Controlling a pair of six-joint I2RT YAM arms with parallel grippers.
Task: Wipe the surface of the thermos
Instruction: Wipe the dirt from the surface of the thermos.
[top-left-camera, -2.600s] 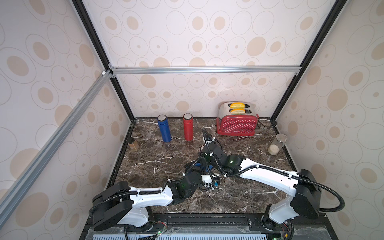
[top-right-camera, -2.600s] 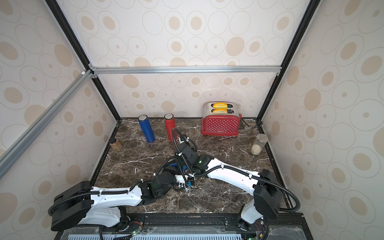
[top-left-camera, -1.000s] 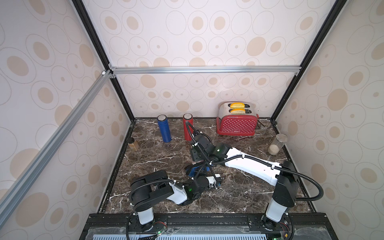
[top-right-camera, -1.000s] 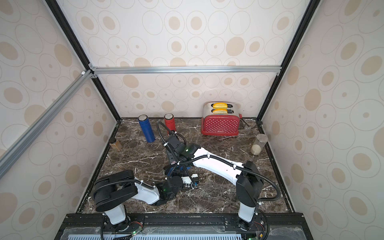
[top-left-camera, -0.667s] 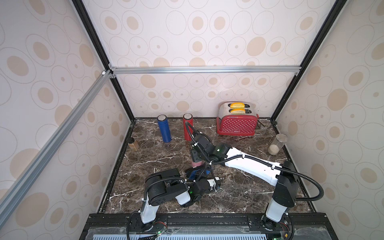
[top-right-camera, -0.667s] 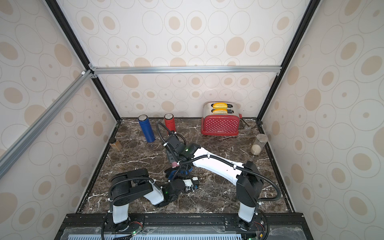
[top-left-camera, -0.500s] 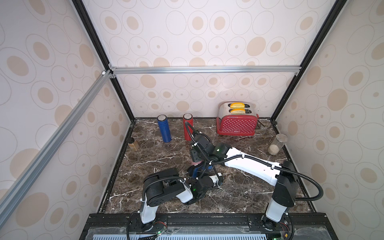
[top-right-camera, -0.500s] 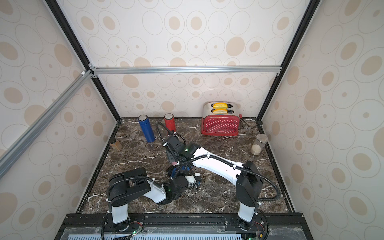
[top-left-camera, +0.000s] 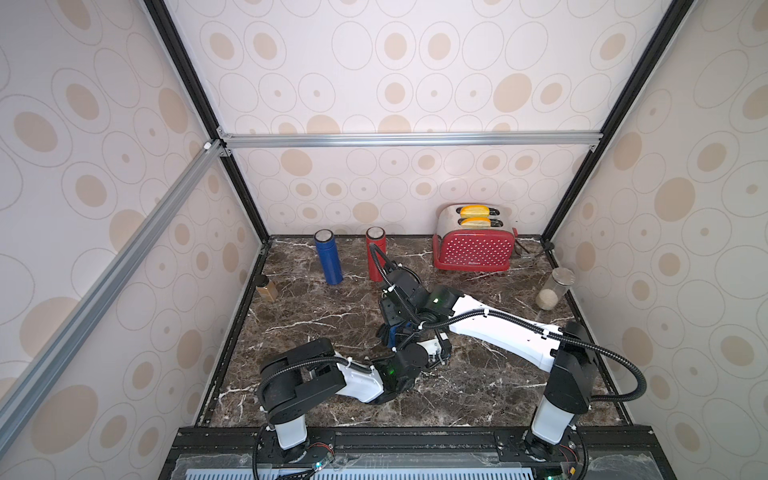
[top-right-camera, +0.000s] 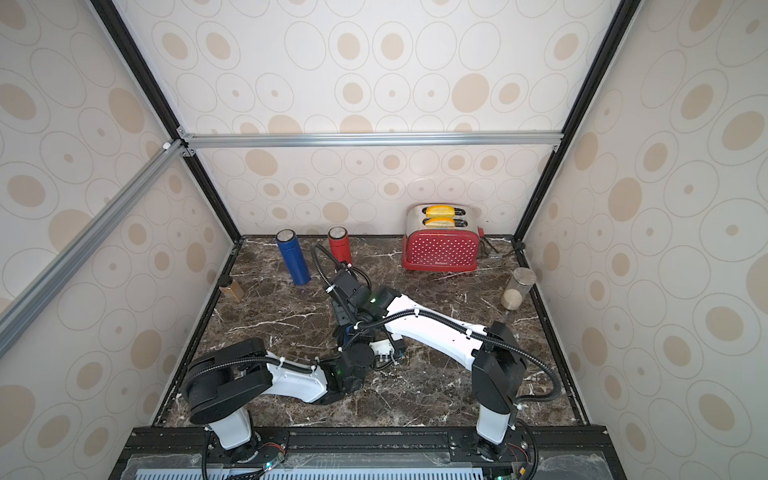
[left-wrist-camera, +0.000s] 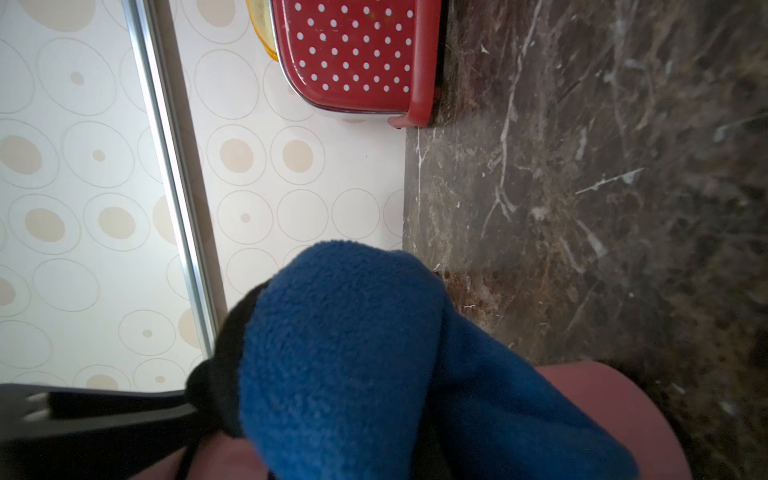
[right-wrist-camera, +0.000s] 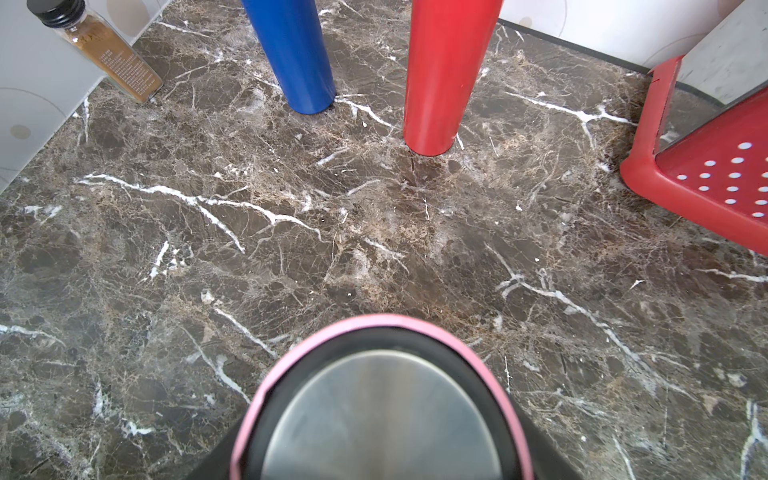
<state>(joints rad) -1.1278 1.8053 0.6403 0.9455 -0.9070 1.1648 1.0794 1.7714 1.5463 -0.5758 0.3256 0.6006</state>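
My right gripper (right-wrist-camera: 380, 465) is shut on the pink thermos (right-wrist-camera: 380, 415), whose steel end with its pink rim fills the near part of the right wrist view. My left gripper (top-left-camera: 397, 338) is shut on a blue cloth (left-wrist-camera: 353, 357). The cloth lies pressed over the thermos's pink body (left-wrist-camera: 615, 407). In both top views the two grippers meet at mid-table. There the right gripper (top-right-camera: 345, 313) sits just above the cloth (top-right-camera: 347, 332), and the thermos is almost wholly hidden under the arms.
At the back of the marble table (top-left-camera: 316, 332) stand a blue bottle (top-left-camera: 328, 257) and a red bottle (top-left-camera: 375, 257). A red dotted toaster (top-left-camera: 473, 245) is at the back right. A spice jar (top-left-camera: 266, 286) stands by the left wall, a glass jar (top-left-camera: 552, 289) by the right.
Since the earliest frames the right arm has carried the thermos back and left, and the left arm has folded in close beneath it. Over the last half second the right arm has kept still, while the left has moved the cloth a little back.
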